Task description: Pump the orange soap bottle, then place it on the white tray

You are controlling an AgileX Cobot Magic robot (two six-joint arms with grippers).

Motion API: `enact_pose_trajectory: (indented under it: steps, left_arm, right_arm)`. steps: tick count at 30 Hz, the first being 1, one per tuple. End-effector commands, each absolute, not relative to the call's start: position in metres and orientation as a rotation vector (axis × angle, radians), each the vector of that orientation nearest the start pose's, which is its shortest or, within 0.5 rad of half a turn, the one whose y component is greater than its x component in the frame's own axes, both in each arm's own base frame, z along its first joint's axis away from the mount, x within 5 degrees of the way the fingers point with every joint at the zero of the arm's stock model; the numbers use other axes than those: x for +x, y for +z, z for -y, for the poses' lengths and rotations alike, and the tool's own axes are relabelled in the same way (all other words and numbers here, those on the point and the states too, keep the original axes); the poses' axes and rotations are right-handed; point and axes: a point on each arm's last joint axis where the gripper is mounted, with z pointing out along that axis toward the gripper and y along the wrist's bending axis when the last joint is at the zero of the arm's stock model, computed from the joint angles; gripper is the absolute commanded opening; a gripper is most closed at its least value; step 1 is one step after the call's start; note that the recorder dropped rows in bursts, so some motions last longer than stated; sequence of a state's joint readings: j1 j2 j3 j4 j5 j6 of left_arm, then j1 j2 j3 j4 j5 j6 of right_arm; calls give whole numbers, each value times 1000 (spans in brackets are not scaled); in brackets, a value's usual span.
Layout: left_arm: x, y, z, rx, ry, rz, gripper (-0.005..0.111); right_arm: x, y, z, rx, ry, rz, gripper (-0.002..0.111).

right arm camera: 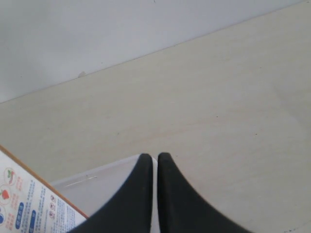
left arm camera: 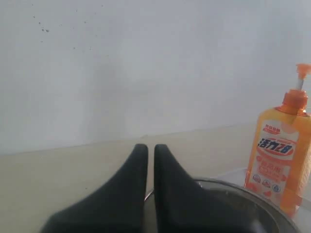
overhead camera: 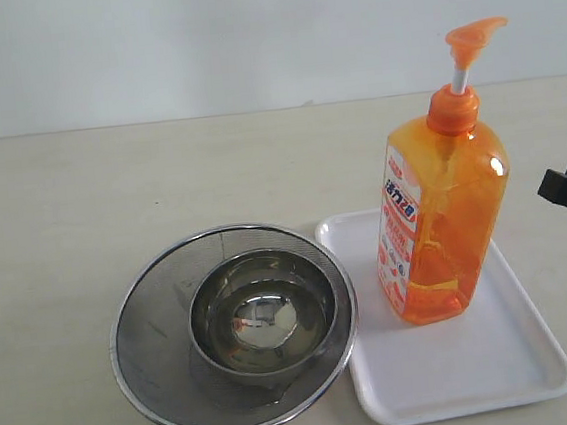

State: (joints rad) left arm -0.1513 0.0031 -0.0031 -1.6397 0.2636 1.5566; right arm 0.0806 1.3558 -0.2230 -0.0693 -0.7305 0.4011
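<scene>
Up front a shiny bowl [overhead camera: 263,315] sits in the strainer [overhead camera: 150,336], beside it the orange soap bottle [overhead camera: 443,217] stands on the white tray [overhead camera: 479,364], and the left gripper [left arm camera: 151,148] and right gripper [right arm camera: 155,156] are pinched closed, holding nothing, I think.

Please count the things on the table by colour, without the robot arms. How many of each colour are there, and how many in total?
Orange: 1, the orange soap bottle
White: 1, the white tray
Steel: 2, the mesh strainer and the small bowl inside it
Total: 4
</scene>
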Motion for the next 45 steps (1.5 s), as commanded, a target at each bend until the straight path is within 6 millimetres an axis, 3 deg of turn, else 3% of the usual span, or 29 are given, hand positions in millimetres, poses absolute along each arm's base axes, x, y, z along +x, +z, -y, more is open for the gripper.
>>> enact_pose_trajectory:
  steps: [1, 10, 17, 22, 30, 40, 45]
  left_arm:
    - [50, 206, 29, 212, -384, -1558, 5]
    - [55, 197, 13, -47, -355, -1678, 5]
    - [55, 198, 13, -32, -337, -1666, 5]
    - [55, 197, 11, 114, -176, -1659, 5]
    - [53, 186, 10, 213, -78, -1775, 5]
    - [54, 185, 9, 215, -55, -1778, 5]
    - [54, 185, 7, 135, -59, -1793, 5]
  right_arm:
    - [208, 172, -21, 213, 329, -1886, 0]
    - [208, 172, -21, 213, 329, -1886, 0]
    - [208, 172, -21, 213, 329, -1886, 0]
    - [207, 172, -21, 215, 329, -1891, 0]
    - [207, 172, -21, 216, 328, -1895, 0]
    - [207, 172, -21, 216, 328, -1895, 0]
    - [207, 172, -21, 216, 328, -1895, 0]
